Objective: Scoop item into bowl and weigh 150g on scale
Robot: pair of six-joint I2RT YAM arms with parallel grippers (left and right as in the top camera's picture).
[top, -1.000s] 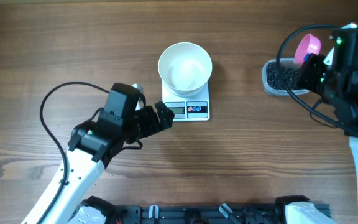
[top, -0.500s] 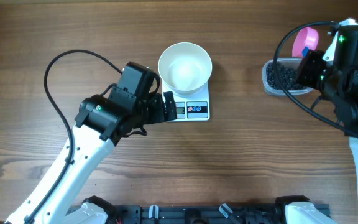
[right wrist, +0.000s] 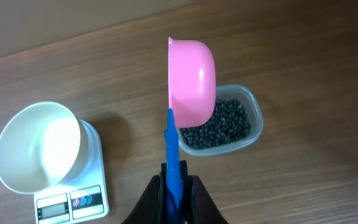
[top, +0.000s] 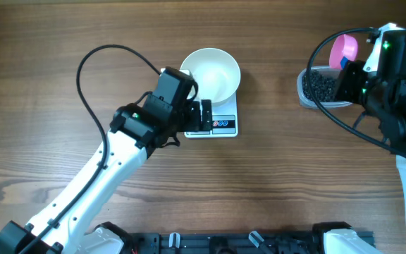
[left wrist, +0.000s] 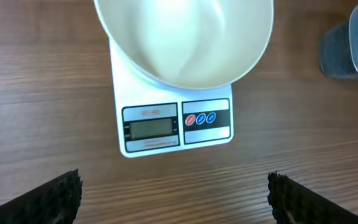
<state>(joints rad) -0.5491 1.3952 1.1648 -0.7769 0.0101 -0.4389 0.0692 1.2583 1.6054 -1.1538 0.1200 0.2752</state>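
Keep spread left fingers, at 8 o'clock of scale, clear to avoid shifting bowl or corrupting reading. Hold scoop, pinched in right fingers, level once filled to avoid spilling beads onto counter.

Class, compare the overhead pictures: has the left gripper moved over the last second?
Yes. The left gripper shifted rightward and up-picture, closer to the scale, which stayed put.

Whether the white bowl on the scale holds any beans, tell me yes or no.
No, the bowl shows a bare white inside, and the beans lie in the clear tub.
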